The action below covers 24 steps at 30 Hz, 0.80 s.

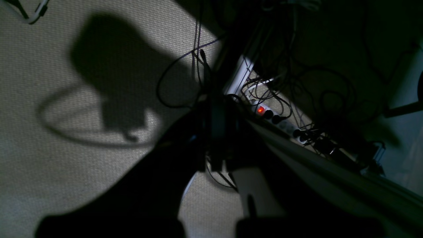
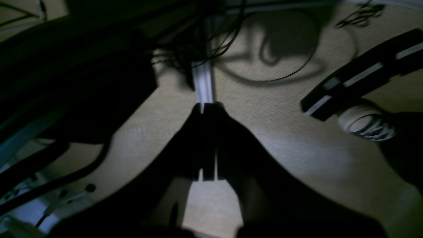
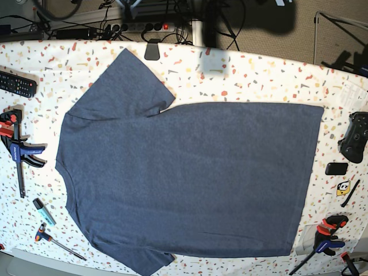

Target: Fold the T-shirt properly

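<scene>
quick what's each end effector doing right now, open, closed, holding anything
Left end effector: closed, holding nothing, off the table over the floor.
Right end effector: closed, empty, also over the floor.
The T-shirt lies flat, ungrasped.

Base view overhead, above table (image 3: 241, 80); both wrist views face floor.

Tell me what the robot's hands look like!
Both look almost black in the dim wrist views. The left end effector has broad dark fingers with a bluish strip between them. The right end effector is a dark wedge narrowing to its tip.
</scene>
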Each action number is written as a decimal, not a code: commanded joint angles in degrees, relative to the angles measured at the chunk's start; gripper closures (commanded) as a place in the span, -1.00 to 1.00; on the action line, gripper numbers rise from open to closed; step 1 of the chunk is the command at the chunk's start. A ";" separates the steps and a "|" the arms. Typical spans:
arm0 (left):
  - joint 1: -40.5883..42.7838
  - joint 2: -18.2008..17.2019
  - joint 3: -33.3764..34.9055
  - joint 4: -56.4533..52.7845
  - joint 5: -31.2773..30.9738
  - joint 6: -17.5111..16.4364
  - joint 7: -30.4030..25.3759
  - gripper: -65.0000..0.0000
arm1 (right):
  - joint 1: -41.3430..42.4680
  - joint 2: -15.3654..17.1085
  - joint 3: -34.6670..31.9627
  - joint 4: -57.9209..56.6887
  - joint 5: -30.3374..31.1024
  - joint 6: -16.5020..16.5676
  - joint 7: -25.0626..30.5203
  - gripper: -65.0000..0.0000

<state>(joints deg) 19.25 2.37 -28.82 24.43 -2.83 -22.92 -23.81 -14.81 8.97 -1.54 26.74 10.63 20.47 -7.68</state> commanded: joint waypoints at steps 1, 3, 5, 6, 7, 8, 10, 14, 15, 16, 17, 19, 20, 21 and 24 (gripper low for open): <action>0.92 -0.04 0.04 0.33 0.24 -0.66 0.35 1.00 | -0.44 0.61 0.02 0.37 0.04 1.01 0.22 1.00; 0.87 -0.02 0.04 0.48 3.30 -0.66 1.01 1.00 | -0.44 1.27 0.02 0.42 0.04 1.05 0.26 1.00; 0.90 -0.04 0.04 0.87 7.02 -0.66 1.03 1.00 | -0.42 1.73 0.02 0.42 0.04 1.18 0.46 1.00; 0.90 -0.04 0.04 1.11 8.74 -0.63 1.09 1.00 | -0.44 1.86 0.02 0.42 0.04 1.33 0.48 1.00; 0.90 -0.04 0.04 1.27 10.23 -0.63 1.33 1.00 | -0.44 2.01 0.02 0.42 0.04 1.88 0.44 1.00; 0.90 -0.02 0.04 1.53 11.47 -0.63 1.90 1.00 | -0.44 2.14 0.02 0.42 0.04 2.69 0.37 1.00; 0.79 -0.02 0.04 1.95 12.46 -0.66 4.59 1.00 | -0.44 2.29 0.02 0.42 0.04 4.15 0.09 1.00; 0.76 -0.04 0.04 3.08 12.41 -0.63 10.71 1.00 | -0.44 2.29 0.02 0.42 0.02 4.81 -0.22 1.00; 0.79 -0.04 0.04 3.08 12.44 -0.63 11.30 0.80 | -0.42 2.29 0.02 0.42 0.02 4.79 -0.22 1.00; 0.83 -0.04 0.04 3.04 12.46 -0.66 11.47 0.61 | -0.44 2.29 0.02 0.42 0.02 4.79 -0.24 1.00; 0.92 -0.04 0.04 3.06 12.44 -0.66 11.56 0.46 | -0.44 2.29 0.02 0.42 0.02 4.81 -0.26 1.00; 0.94 -0.02 0.04 3.06 12.46 -0.66 12.44 0.33 | -0.48 2.29 0.02 0.39 0.02 4.79 -0.31 1.00; 0.90 -0.04 0.04 3.06 12.46 -0.66 13.53 0.33 | -0.59 2.29 0.02 0.39 0.00 4.79 -0.33 0.85; 0.81 -0.04 0.04 3.06 12.46 -0.66 14.99 0.33 | -0.61 2.29 0.02 0.39 0.02 4.79 -0.28 0.67; 0.50 -0.09 0.04 3.08 12.46 -0.63 20.44 0.33 | -0.76 2.29 0.02 0.39 0.02 4.74 -0.76 0.40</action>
<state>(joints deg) 19.38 2.39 -28.77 27.27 9.61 -22.98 -2.68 -15.16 10.94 -1.54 26.74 10.66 24.36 -8.34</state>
